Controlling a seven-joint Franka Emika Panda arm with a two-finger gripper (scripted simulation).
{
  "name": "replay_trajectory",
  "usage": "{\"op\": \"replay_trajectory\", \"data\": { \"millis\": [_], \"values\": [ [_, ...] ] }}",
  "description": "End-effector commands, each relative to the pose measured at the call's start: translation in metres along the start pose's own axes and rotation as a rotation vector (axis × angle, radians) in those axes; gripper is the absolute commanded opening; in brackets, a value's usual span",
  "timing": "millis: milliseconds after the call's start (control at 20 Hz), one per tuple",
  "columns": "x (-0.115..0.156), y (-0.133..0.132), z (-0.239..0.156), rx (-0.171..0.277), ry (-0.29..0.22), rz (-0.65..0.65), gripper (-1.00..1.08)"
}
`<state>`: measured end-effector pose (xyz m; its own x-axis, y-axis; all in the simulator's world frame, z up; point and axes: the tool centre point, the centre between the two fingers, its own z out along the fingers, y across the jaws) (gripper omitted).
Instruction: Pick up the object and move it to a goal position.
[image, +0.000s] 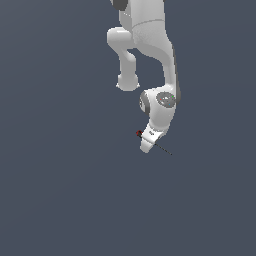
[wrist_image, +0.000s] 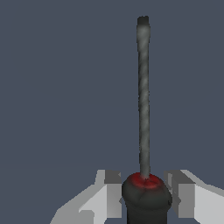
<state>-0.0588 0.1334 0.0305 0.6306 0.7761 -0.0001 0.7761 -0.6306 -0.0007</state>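
Note:
The object (wrist_image: 143, 109) is a thin dark shaft with a thicker dark handle capped in red. In the wrist view its handle sits between my two light grey fingers (wrist_image: 109, 192), which press close on both sides. In the exterior view my white gripper (image: 146, 146) points downward over the object (image: 165, 150). The red spot shows at one side of the hand and the thin shaft sticks out toward the exterior view's right. The gripper (wrist_image: 144, 199) is shut on the object's handle. The middle of the object is hidden behind the hand in the exterior view.
The white arm (image: 150, 45) comes down from the top of the exterior view, with its wrist joint (image: 162, 102) just above the hand. Everything around is a plain dark blue-grey surface (image: 60, 175).

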Motion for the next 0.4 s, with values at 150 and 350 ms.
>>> {"op": "replay_trajectory", "data": {
  "millis": [150,350],
  "values": [
    [0.0158,-0.0064,-0.0016,-0.001,0.0,0.002,-1.0],
    [0.0144,-0.0047,-0.0014,-0.001,0.0,0.002,-1.0]
  ]
}}
